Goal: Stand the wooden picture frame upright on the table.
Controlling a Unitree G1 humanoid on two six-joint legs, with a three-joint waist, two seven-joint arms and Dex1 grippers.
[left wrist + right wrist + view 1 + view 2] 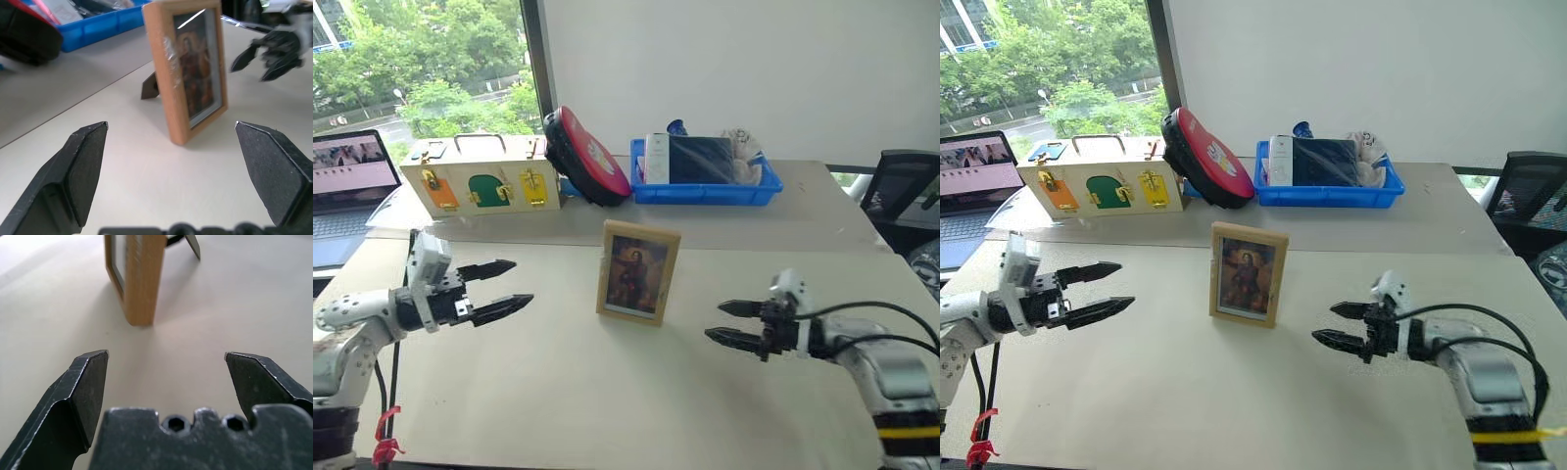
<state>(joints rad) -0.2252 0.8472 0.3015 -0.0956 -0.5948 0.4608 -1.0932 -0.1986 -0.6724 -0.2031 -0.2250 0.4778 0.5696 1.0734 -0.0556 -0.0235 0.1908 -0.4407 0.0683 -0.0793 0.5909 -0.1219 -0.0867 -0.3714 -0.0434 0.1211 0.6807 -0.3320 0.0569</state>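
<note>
**Frame standing free, both grippers close enough to topple it**

The room had a white wall and a window onto green trees, and in front of them ran a broad beige-tan matte bench point(607, 392). On it, near the middle, stood the small rectangular light-wood picture frame point(638, 271) with a dark portrait on its front; it was upright, leaning slightly back on a dark fold-out stand point(150, 88) that rested on the bench behind it. Nothing touched the frame.

To the left of the frame, and apart from it, the left gripper point(499, 289) hovered with its black fingers spread wide, empty, pointing toward the frame. To the right of the frame the right gripper point(736, 323) was likewise wide and empty, also aimed at it. Behind the frame, well apart, sat a cream wooden box with coloured latches point(480, 176), a black-and-red round case point(587, 157) leaning beside it, and a blue plastic tray point(705, 181) of odds and ends.

The task looked essentially done, so the risk lay in the arms themselves. The frame appeared light and rested on one thin stand; a fingertip brushing its edge, or a sweep past it from either side, could probably tip it forward onto its face or fold the stand. Any nudge along the smooth bench might also slide the stand's foot outward.
</note>
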